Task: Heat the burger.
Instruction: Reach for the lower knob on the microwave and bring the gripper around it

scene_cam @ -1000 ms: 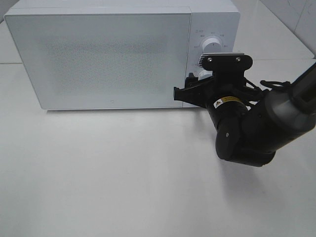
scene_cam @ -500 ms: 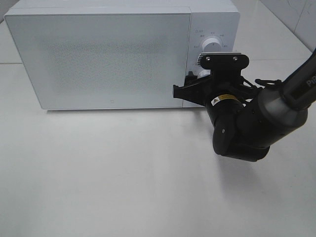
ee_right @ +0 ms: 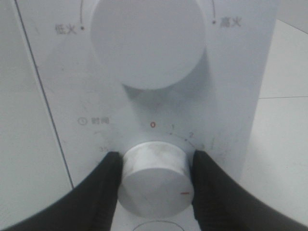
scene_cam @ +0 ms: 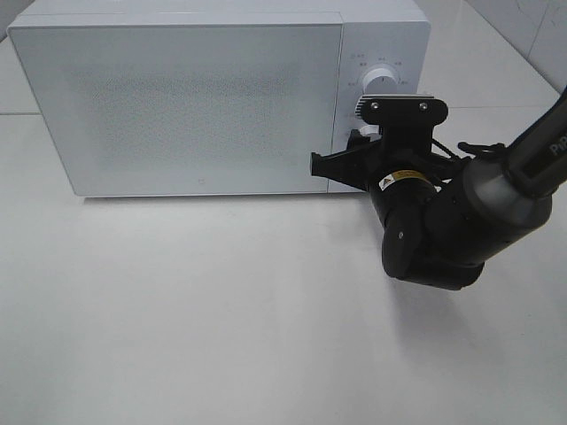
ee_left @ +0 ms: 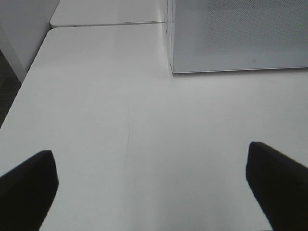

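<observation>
The burger is out of view. A white microwave (scene_cam: pixel 204 106) stands at the back of the table with its door shut. My right gripper (scene_cam: pixel 358 140) is at the control panel, below the upper knob (scene_cam: pixel 381 78). In the right wrist view the right gripper (ee_right: pixel 156 162) has its black fingers (ee_right: pixel 108 180) pressed against both sides of the lower timer knob (ee_right: pixel 154 185). The red mark on that knob points toward the lower right. My left gripper (ee_left: pixel 150 159) hangs open over bare table left of the microwave (ee_left: pixel 236 33), with nothing between its fingers.
The white table (scene_cam: pixel 221 310) stretches in front of the microwave. The right arm's bulky black wrist (scene_cam: pixel 434 230) hangs over the table in front of the control panel. The upper power knob (ee_right: pixel 147 41) sits just above the timer dial.
The right gripper's fingers have drawn in around the timer knob. The right arm shifted slightly toward the panel a second ago and has since held still. The left gripper has not moved.
</observation>
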You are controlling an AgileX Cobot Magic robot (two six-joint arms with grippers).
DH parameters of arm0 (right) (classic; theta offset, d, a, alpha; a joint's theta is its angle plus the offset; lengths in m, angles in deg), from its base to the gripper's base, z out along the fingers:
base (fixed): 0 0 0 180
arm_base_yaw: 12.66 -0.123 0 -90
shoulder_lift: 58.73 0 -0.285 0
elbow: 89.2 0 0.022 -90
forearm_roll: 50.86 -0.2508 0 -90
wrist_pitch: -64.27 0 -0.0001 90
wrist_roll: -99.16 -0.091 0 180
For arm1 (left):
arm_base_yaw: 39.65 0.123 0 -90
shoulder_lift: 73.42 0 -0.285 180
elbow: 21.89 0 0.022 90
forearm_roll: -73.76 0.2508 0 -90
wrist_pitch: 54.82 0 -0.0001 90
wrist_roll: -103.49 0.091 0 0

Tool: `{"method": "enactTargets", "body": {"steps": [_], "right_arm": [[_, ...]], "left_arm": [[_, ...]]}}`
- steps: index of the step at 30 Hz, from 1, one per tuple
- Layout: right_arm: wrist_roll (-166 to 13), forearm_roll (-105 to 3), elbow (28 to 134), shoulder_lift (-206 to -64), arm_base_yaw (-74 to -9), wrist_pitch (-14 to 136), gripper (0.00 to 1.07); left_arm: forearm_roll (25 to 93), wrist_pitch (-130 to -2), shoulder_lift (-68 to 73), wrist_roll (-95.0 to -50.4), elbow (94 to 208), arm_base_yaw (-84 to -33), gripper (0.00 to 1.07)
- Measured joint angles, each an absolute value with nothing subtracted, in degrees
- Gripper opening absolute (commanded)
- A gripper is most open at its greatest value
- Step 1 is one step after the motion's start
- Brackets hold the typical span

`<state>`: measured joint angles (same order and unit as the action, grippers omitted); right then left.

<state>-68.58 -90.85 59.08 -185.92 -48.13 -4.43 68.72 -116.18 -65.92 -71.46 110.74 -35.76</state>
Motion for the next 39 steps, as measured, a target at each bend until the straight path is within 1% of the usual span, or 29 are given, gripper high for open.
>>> {"method": "enactTargets", "body": {"steps": [1,10,21,23,24,26,28,29,32,34,39], "right_arm": [[-68.58,-90.85,59.08,-185.92,-48.13,-4.43,0.0],[-68.75,-90.85,59.08,-185.92,-48.13,-4.43,0.0],[-78.66,-88.62,58.91,-186.04,-47.84,-4.6,0.0],[-84.5,-87.82,58.56,-186.04,-47.61,-4.72,0.0],[-84.5,-87.82,58.56,-186.04,-47.61,-4.72,0.0],[-94.19,-85.81,58.11,-186.04,-47.21,-4.89,0.0],[-96.88,-85.41,58.05,-186.04,-47.16,-4.89,0.0],[-102.32,-84.9,57.93,-186.1,-46.98,-5.01,0.0],[-104.9,-84.44,57.88,-186.15,-46.93,-5.12,0.0],[-112.87,-82.89,57.59,-186.27,-46.58,-5.41,0.0],[-120.43,-82.49,57.42,-186.38,-46.58,-5.58,0.01]], "left_arm": [[68.72,-116.18,-65.92,-71.46,110.74,-35.76,1.01],[68.72,-116.18,-65.92,-71.46,110.74,-35.76,1.01],[68.72,-116.18,-65.92,-71.46,110.74,-35.76,1.01],[68.72,-116.18,-65.92,-71.46,110.74,-35.76,1.01],[68.72,-116.18,-65.92,-71.46,110.74,-35.76,1.01],[68.72,-116.18,-65.92,-71.46,110.74,-35.76,1.01],[68.72,-116.18,-65.92,-71.46,110.74,-35.76,1.01],[68.72,-116.18,-65.92,-71.46,110.74,-35.76,1.01],[68.72,-116.18,-65.92,-71.46,110.74,-35.76,1.01],[68.72,-116.18,-65.92,-71.46,110.74,-35.76,1.01],[68.72,-116.18,-65.92,-71.46,110.74,-35.76,1.01]]}}
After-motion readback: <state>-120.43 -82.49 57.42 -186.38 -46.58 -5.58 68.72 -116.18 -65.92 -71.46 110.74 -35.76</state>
